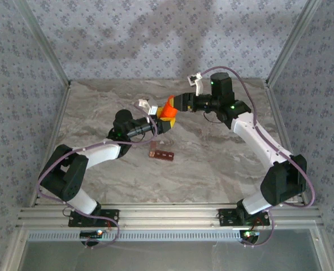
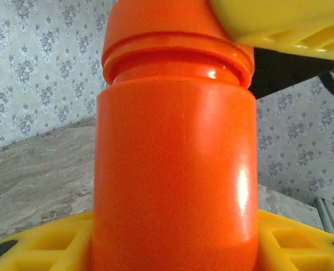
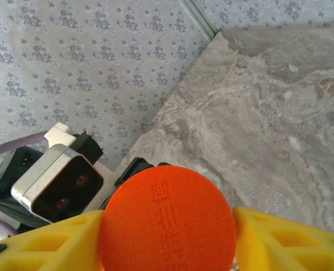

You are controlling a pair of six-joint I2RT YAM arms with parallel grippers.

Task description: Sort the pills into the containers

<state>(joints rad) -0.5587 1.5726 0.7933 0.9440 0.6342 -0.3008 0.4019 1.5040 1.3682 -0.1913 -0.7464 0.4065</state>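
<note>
containers [image 1: 162, 154]: small dark red-brown strip on table [image 1: 223, 164], near the orange bottle [image 1: 168, 109]

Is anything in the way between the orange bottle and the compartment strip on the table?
No object lies between them: the orange bottle, held by the left gripper and right gripper, hangs above bare table beyond the strip. Its cap is still on, though.

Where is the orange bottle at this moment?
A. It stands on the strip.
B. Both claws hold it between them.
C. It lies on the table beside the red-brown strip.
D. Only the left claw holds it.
B: the left claw grips the orange bottle by its body, and the right claw grips its cap end.
</note>
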